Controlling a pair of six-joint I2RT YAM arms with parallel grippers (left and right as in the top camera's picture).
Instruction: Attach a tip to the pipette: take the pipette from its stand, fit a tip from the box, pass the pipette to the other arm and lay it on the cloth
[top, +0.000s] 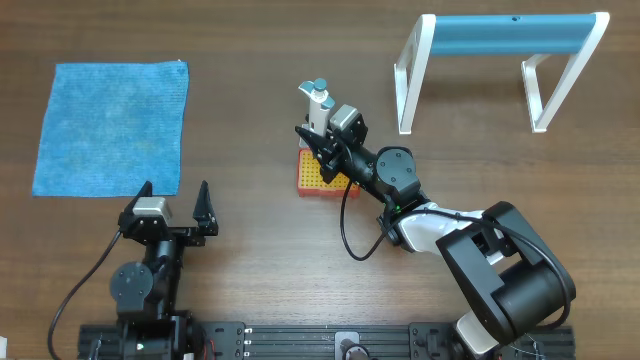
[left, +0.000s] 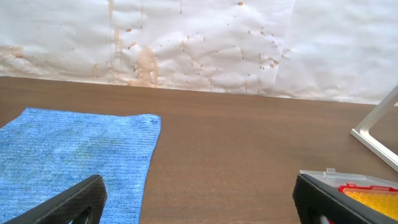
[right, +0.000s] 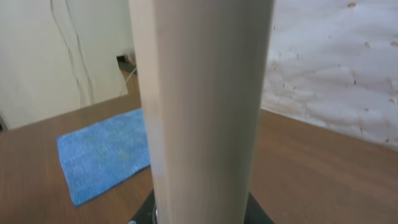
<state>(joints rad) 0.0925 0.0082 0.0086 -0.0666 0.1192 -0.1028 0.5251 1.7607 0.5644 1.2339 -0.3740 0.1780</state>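
Hovering left gripper (top: 176, 192): near left, well above the table (top: 250, 290), just beside the near right corner of the cloth (top: 110, 130); opened wide, holding nothing; probably posed open and close to the cloth so as to take the handover.
Tip box (top: 308, 180): mid-table, orange rack, directly under the right arm's wrist; set within easy reach for a straight downward push.
Right gripper (top: 318, 135): stretched out from the near right base, clamped tight on the pipette body; held above the box, judged to be lining up on a tip or pressing onto one.
Pipette (top: 319, 103): off its stand, upright in that grip, plunger end up; hidden at the lower end by the gripper, so cannot tell whether a tip is fitted.
Cloth: far left, spread flat; landing spot for the last step, not yet used.
Stand (top: 500, 35): far right, white frame with blue bar, well apart from the pipette.
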